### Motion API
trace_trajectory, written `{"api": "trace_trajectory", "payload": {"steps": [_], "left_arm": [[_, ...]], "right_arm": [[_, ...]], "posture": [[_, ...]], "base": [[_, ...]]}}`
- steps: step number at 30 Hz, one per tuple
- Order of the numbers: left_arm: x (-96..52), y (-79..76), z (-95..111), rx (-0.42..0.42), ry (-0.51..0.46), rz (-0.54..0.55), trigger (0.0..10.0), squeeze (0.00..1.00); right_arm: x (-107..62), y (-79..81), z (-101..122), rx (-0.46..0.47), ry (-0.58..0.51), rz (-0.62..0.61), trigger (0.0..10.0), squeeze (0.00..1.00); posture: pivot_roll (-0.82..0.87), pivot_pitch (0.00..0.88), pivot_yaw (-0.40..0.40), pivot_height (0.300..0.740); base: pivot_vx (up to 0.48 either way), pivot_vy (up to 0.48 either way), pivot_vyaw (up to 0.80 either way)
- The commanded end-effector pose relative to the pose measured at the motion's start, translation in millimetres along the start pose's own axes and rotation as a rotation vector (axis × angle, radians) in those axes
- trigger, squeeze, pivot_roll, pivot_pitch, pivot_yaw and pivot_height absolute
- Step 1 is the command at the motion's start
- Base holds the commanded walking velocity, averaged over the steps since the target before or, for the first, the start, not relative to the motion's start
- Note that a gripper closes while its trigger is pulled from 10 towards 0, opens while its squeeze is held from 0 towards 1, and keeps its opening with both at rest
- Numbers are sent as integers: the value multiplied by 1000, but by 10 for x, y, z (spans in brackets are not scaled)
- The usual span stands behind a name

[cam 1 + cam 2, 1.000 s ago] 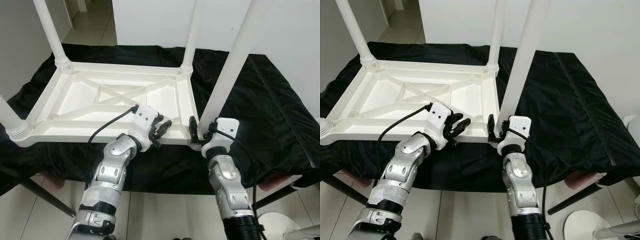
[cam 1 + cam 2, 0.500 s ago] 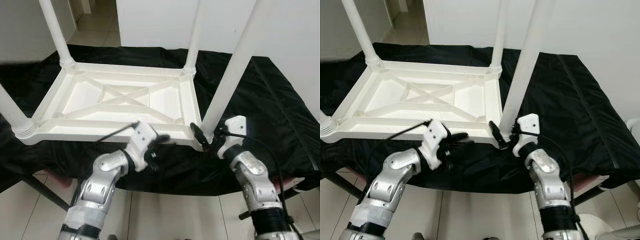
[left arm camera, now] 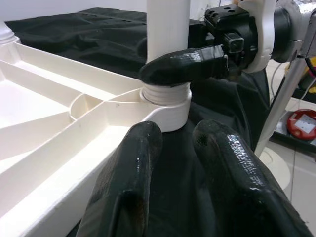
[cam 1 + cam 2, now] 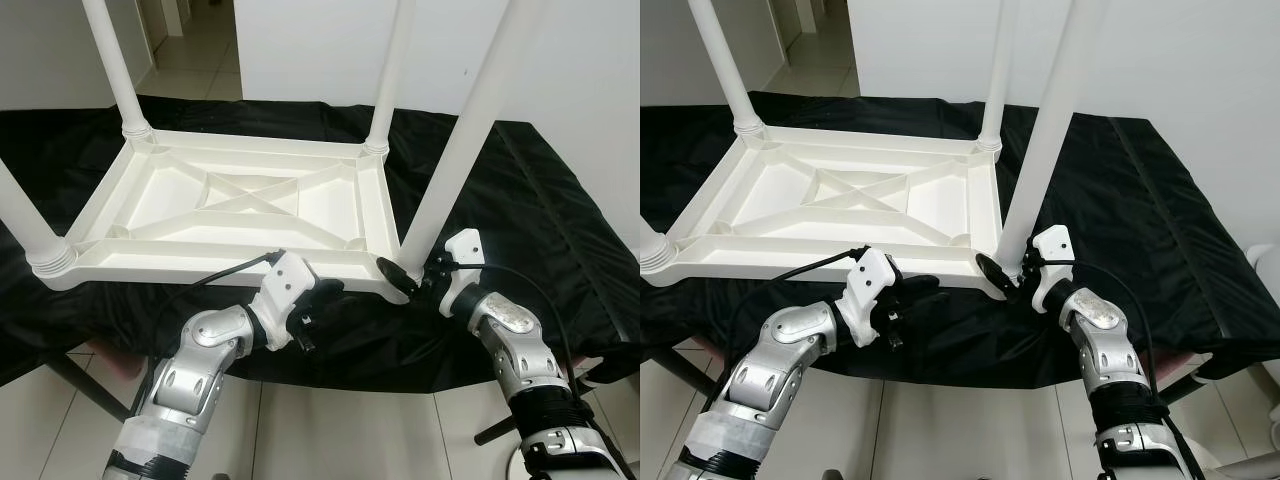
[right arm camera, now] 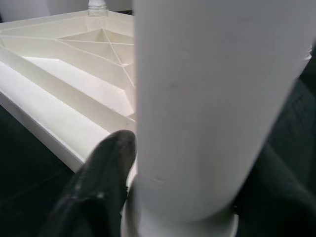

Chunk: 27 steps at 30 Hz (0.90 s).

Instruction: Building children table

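Table [image 4: 240, 200] upside down on cloth [image 4: 520, 210]; left gripper [image 4: 318, 300] before near edge, right gripper [image 4: 412, 277] at near-right leg [image 4: 455, 140]

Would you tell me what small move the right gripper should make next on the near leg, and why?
Probably twist the leg further into its socket: the right gripper sits at its base, where thread ridges show above the socket rim.

Your head views look down from 6 o'clock at the upturned table [image 4: 230, 200]. Your left wrist view faces 3 o'clock, close to the corner leg [image 3: 165, 29] — your right wrist view nearly touches it.
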<state>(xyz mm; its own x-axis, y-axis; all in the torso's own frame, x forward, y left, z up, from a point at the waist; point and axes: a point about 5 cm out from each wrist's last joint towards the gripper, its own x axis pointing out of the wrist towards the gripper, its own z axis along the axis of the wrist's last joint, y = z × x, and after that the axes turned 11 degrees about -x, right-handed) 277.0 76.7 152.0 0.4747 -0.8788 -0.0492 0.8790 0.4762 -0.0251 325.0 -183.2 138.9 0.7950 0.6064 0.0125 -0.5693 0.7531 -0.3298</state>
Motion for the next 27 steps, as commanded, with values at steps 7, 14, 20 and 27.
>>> {"api": "trace_trajectory", "payload": {"steps": [7, 14, 20, 27], "left_arm": [[15, -31, -1, -8, 7, -8, 10000, 0], [29, -15, 11, -1, 4, 6, 10000, 0], [33, -9, 3, -3, 5, 7, 10000, 0], [35, 7, 17, -4, 4, 13, 10000, 0]], "right_arm": [[-8, -14, -42, 1, 4, 15, 0, 0], [-6, -32, 15, 34, -34, -91, 10000, 0], [13, -20, -5, 28, 10, -253, 10000, 0], [61, 219, 46, 77, 29, -446, 10000, 0]], "posture": [[23, 19, -40, 740], [15, 31, -36, 740], [6, 38, -35, 740], [0, 50, -25, 740]], "base": [[0, 0, 0], [0, 0, 0], [0, 0, 0], [0, 0, 0]]}}
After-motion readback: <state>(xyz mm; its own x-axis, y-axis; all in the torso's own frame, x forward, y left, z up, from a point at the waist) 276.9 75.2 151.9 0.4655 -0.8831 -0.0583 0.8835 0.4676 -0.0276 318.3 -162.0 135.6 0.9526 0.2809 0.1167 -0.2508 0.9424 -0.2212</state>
